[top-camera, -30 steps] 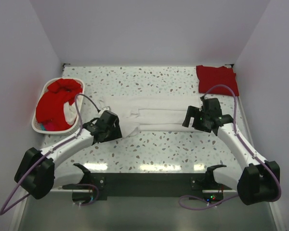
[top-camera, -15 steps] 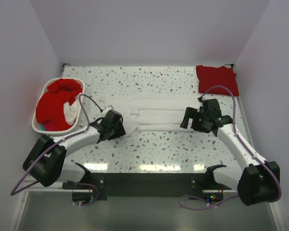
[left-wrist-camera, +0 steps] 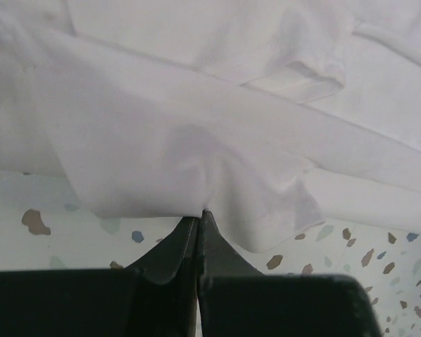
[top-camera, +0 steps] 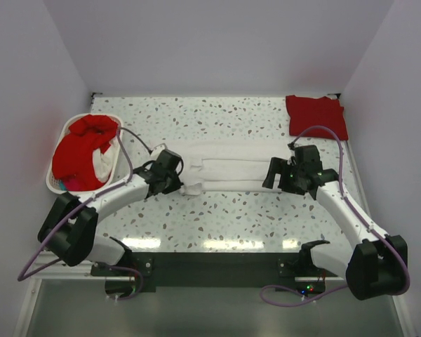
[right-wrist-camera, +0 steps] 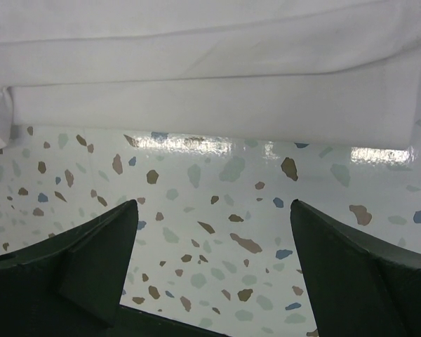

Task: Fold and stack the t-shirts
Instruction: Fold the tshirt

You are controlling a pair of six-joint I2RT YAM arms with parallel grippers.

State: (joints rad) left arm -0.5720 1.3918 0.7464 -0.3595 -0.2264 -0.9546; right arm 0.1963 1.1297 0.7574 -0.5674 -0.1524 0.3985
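A white t-shirt [top-camera: 228, 170] lies as a long folded band across the middle of the table. My left gripper [top-camera: 178, 175] is at its left end, shut on a puckered edge of the cloth [left-wrist-camera: 196, 133]; in the left wrist view the jaws [left-wrist-camera: 200, 215] meet at the hem. My right gripper [top-camera: 271, 174] stands open at the band's right end, its fingers [right-wrist-camera: 98, 246] over bare table just short of the white t-shirt's folded edge [right-wrist-camera: 210, 84]. A folded red t-shirt [top-camera: 316, 116] lies at the back right. More red t-shirts [top-camera: 81, 144] are heaped in the basket.
The white oval basket [top-camera: 56, 185] stands at the left edge, some white cloth lying inside it. Walls close in the table on three sides. Speckled table top [top-camera: 217, 217] lies between the shirt and the arm bases.
My left gripper has moved right and away from the bases to the white shirt's left end and closed on its edge, bunching the cloth. The right arm has barely shifted.
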